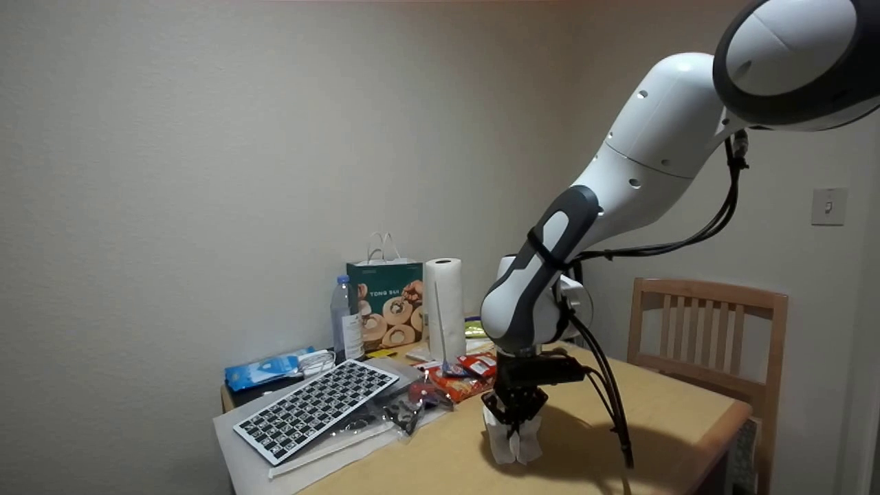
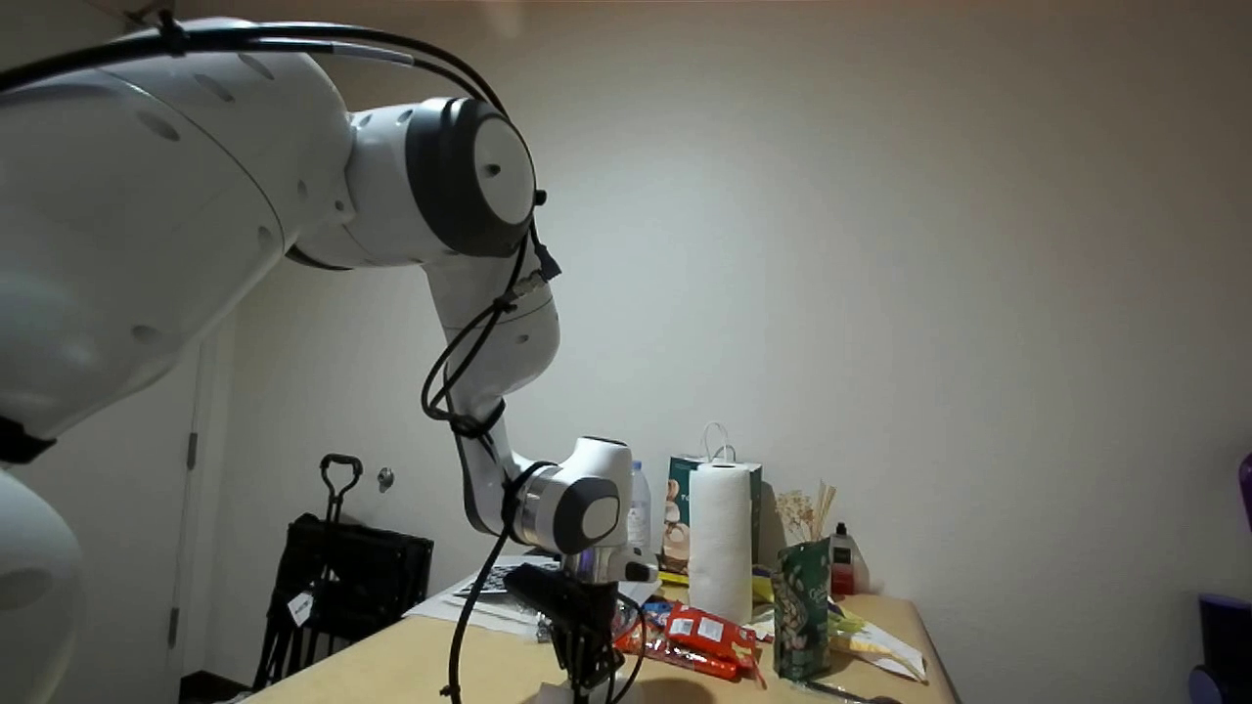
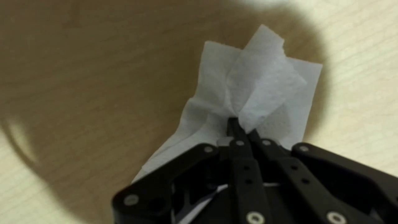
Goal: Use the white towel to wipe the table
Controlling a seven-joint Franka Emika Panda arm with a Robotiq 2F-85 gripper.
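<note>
The white towel [image 3: 264, 74] is a thin, folded paper-like sheet, pinched in the middle by my gripper [image 3: 244, 129] in the wrist view. My gripper is shut on it, fingers pointing down. In an exterior view the towel [image 1: 504, 443] hangs from the gripper [image 1: 513, 426] at the wooden table [image 1: 591, 392]. Its lower edge looks to be at or just over the tabletop; contact cannot be told for sure. In an exterior view only a bit of the towel [image 2: 554, 694] shows at the bottom edge, under the gripper [image 2: 584, 684].
A white keyboard-like panel [image 1: 316, 409] lies on papers. Red snack packets [image 1: 464, 378], a paper towel roll [image 1: 445, 309], a bottle [image 1: 346, 320] and a green bag [image 1: 386, 295] stand behind the gripper. A green pouch [image 2: 802, 611] stands near the packets. A chair [image 1: 708, 337] is beyond the table.
</note>
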